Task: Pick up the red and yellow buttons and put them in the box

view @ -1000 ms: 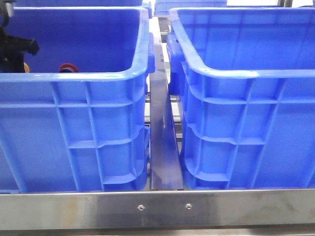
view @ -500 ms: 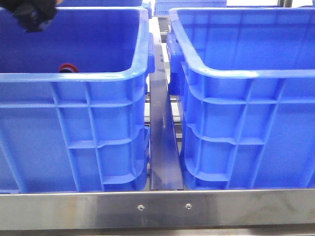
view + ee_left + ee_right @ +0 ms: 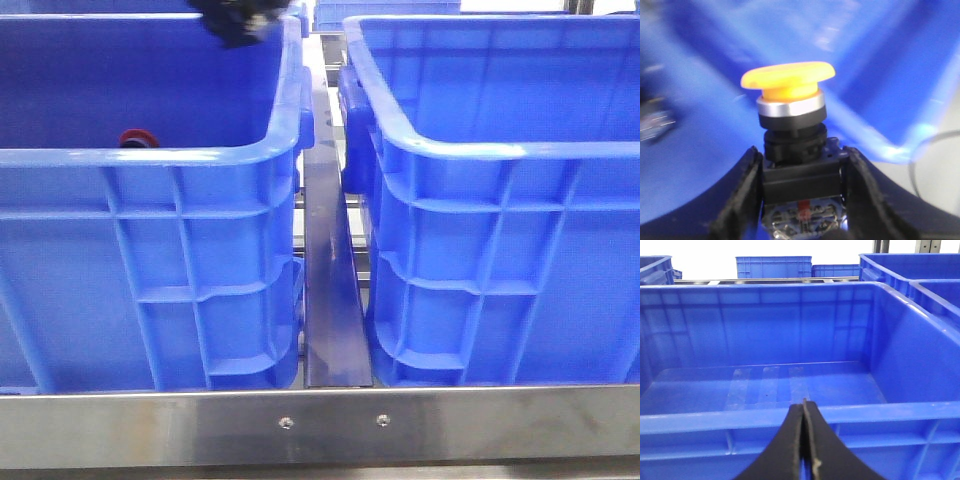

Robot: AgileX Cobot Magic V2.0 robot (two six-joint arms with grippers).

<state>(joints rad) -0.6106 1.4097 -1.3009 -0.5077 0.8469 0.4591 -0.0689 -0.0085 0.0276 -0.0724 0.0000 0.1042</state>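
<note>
The yellow button [image 3: 788, 80] is held upright by its dark base in my left gripper [image 3: 802, 172], which is shut on it. In the front view that gripper [image 3: 235, 20] is a dark blur at the top, above the back right corner of the left blue box [image 3: 150, 160]. The red button [image 3: 138, 138] lies inside that box, just showing over the front rim. My right gripper [image 3: 804, 407] is shut on nothing, its fingers in front of the rim of an empty blue box [image 3: 715, 420]. It does not show in the front view.
The right blue box [image 3: 500, 150] stands beside the left one, with a narrow metal strip [image 3: 330, 280] between them. A steel rail [image 3: 320, 425] runs along the front edge. More blue crates [image 3: 772, 266] stand behind.
My left gripper has risen out of the far left of the left box and swept right along its back rim, carrying the yellow button. The red button and right gripper have not moved.
</note>
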